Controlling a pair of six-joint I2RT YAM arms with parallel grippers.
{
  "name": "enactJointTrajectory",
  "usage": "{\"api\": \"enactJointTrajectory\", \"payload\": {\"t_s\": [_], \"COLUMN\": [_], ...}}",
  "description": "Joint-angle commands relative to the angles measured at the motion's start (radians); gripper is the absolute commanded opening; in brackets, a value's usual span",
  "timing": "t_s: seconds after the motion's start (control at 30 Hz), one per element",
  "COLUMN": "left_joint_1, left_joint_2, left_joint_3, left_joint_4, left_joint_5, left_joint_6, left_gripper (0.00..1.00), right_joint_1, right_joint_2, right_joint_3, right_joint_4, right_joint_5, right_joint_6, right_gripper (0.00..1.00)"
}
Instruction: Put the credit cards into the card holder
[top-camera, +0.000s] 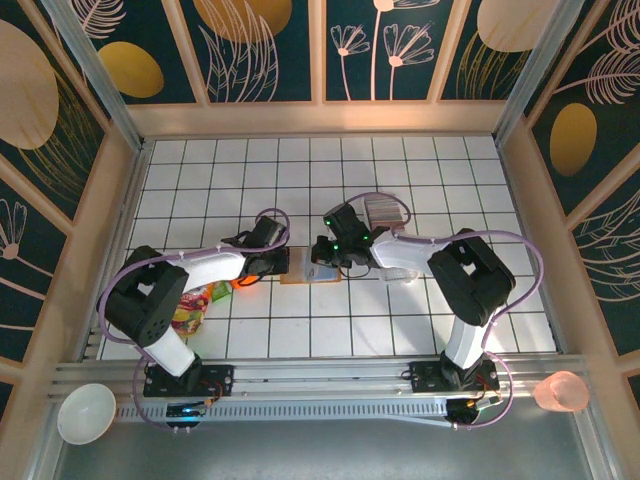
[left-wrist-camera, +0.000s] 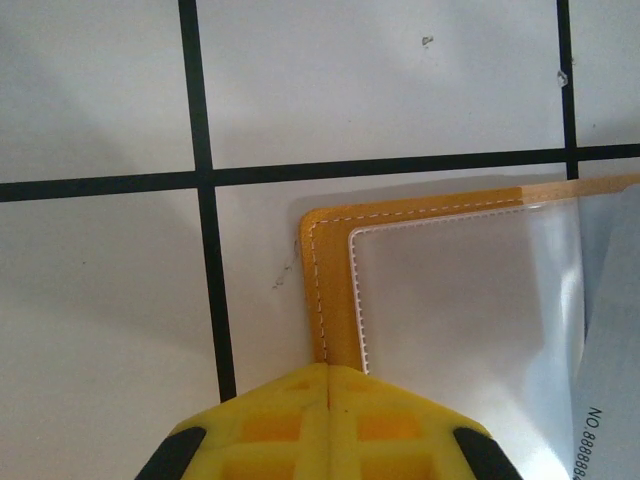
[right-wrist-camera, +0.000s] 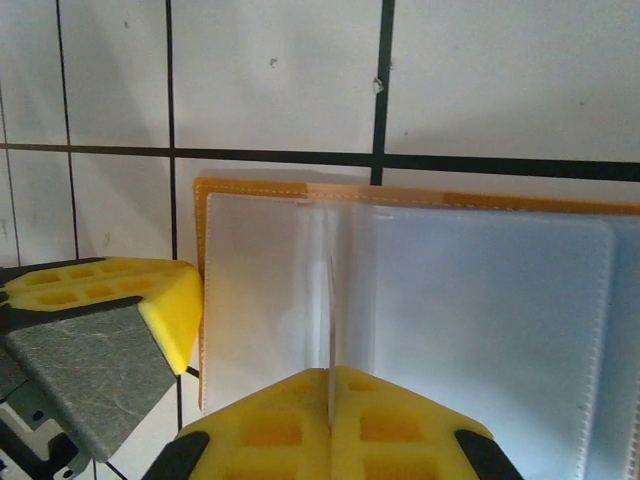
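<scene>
Card holder (left-wrist-camera: 320, 300) lies open and flat, mid-table (top-camera: 450, 170). Left gripper (left-wrist-camera: 328, 395), fingers pressed together with nothing between, sits at the holder's left border near the stitched corner. Right gripper (right-wrist-camera: 330, 400) pinches a credit card (right-wrist-camera: 330, 310) edge-on over the holder's clear pockets. Row of credit cards (top-camera: 385, 212) is just behind-right of the holder. Snack bag (top-camera: 195, 305) lies to the holder's left. Open tiles past the holder's far edge.
</scene>
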Motion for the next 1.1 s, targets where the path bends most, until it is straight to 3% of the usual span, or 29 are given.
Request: {"api": "enactJointTrajectory", "payload": {"t_s": [0.0,0.43,1.07], "left_joint_1": [0.005,0.005,0.004], "left_joint_2": [0.031,0.023,0.012], "left_joint_3": [-0.003,-0.012,-0.041], "left_joint_4": [-0.021,-0.024,-0.026], "left_joint_5": [0.003,-0.013,-0.021], "left_joint_6": [0.013,0.012,0.005], "left_gripper": [0.00,0.00,0.00], "right_joint_1": [0.008,-0.007,-0.029], "right_joint_2": [0.008,-0.002,0.015], "right_joint_3": [0.012,-0.057,-0.146], "right_joint_4": [0.033,0.152,0.181], "right_joint_5": [-0.010,-0.075,-0.086], "right_joint_6": [0.019,0.083,0.227], "right_gripper": [0.00,0.00,0.00]}}
